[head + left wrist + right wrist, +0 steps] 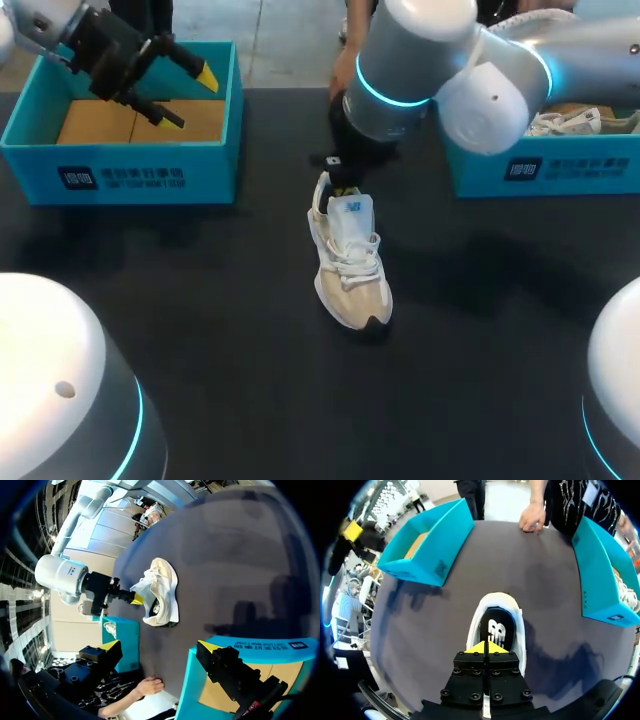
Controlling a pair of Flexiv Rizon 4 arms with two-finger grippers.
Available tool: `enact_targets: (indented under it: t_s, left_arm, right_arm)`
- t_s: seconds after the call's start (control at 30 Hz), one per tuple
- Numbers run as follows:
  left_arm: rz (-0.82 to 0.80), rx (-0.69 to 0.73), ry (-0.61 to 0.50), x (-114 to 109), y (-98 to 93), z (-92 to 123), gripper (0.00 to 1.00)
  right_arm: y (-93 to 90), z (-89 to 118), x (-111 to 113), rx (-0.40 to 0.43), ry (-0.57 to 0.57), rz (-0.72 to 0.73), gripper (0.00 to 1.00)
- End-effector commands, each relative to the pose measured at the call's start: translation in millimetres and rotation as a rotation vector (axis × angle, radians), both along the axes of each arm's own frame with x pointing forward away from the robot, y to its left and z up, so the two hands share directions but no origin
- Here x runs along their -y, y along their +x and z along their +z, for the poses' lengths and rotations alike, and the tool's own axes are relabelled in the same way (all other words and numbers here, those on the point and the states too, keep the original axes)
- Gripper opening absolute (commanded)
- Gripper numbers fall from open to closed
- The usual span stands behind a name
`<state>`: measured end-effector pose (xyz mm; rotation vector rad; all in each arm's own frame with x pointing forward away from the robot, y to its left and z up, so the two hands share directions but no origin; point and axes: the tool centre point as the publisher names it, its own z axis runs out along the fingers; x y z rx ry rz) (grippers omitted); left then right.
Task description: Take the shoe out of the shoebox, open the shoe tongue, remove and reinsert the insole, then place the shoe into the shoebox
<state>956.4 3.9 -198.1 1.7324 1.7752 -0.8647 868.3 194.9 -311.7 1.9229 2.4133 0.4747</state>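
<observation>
Mid-table, 1 white shoe [350,265] stands upright, toe toward the robot, well apart from both boxes. Right gripper [485,647] sits low at its heel opening, yellow tips pressed together. Left shoebox [120,175] and right shoebox [540,170] flank the far corners. 1 person's hand [532,517] rests on the table's far edge. Left gripper [190,97] hovers over the left shoebox, fingers apart.

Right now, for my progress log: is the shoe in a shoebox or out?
Out: the shoe stands upright on the table, apart from the left shoebox and the right shoebox.
</observation>
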Motion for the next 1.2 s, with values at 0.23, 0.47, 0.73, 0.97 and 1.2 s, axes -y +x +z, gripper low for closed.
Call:
enact_targets:
  t_s: [0.23, 0.47, 0.73, 0.97, 1.2]
  left_arm:
    - [0.013, 0.013, 0.017, -16, 14.5, 8, 1.00]
    - [0.030, 0.018, 0.011, -16, 21.5, 7, 1.00]
    - [0.032, 0.018, 0.011, -14, 22.3, 6, 1.00]
    - [0.032, 0.018, 0.011, -14, 22.3, 6, 1.00]
    - [0.032, 0.018, 0.011, -14, 22.3, 6, 1.00]
  right_arm:
    - [9.9, -26, -2, -0.071, -0.041, -0.019, 0.00]
    - [7.7, -38, 4, -0.109, -0.078, -0.011, 0.00]
    - [-2.9, -46, 3, -0.178, -0.133, -0.002, 0.00]
    - [-12.2, -59, 5, -0.183, -0.128, -0.047, 0.00]
    - [-12.3, -74, 4, -0.142, -0.165, -0.087, 0.00]
